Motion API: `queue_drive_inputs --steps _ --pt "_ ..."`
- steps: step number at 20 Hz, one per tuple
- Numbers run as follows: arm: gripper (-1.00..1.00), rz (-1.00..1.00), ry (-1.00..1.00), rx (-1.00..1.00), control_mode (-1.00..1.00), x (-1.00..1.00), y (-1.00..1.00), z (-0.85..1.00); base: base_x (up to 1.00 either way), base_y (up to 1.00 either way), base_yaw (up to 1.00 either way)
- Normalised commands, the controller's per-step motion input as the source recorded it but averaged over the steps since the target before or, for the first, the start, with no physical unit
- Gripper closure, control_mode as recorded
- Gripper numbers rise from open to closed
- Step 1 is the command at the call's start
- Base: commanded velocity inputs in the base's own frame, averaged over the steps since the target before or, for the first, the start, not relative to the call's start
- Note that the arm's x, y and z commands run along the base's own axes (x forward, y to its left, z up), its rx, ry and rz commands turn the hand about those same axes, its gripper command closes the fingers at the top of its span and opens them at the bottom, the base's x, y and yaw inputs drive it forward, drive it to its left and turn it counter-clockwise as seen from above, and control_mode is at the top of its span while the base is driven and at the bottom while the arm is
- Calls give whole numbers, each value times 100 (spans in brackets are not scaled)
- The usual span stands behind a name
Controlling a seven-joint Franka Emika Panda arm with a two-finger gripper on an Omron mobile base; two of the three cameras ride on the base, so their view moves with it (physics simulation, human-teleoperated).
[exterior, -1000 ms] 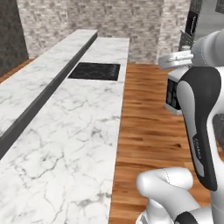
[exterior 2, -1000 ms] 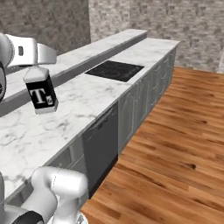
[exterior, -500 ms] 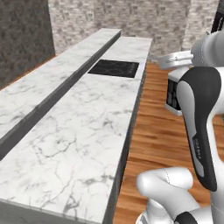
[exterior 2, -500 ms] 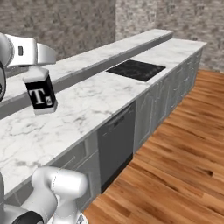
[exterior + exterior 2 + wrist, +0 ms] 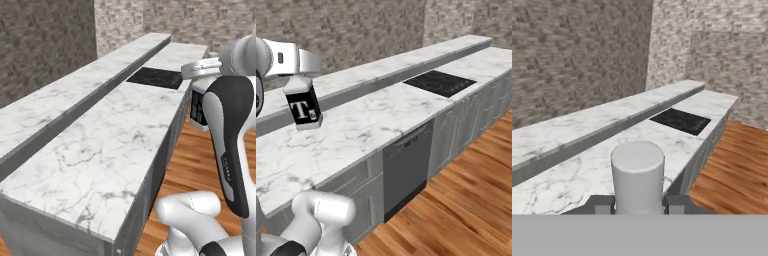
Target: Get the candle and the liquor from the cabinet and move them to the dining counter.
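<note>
The gripper [image 5: 302, 89] is clamped on the neck of the bottle [image 5: 303, 107], which hangs above the counter [image 5: 381, 120] left of the black cooktop [image 5: 440, 82]. Glass looks heavy, slick and breakable, so a neck hold under the stopper [image 5: 637, 172] seems safest.

Arm folded upright: in the left base view the dark-panelled forearm rises from the white elbow at lower right, with the wrist bent over at the top and the hand level to the side. Gripper [image 5: 301, 89] points roughly level, forward from the white wrist in the right base view, fingers closed tight on the neck of the liquor [image 5: 303, 107], bottle hanging upright beneath it, clear of any surface. Hand view: the two dark fingertips [image 5: 603, 204] flank the bottle's pale stopper, touching it on either side.
</note>
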Motion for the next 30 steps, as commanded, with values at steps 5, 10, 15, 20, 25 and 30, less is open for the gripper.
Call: queue_drive_inputs --steps 5,10,15,20,25,30 --pt "100 0 0 0 100 0 0 0 -15 22 34" --pt "100 0 0 0 100 0 0 0 -2 39 29" --pt "100 0 0 0 100 0 0 0 -40 47 24" --pt "100 0 0 0 100 0 0 0 -65 53 14" --pt "100 0 0 0 100 0 0 0 -41 66 4" --pt "100 0 0 0 100 0 0 0 -1 75 0"
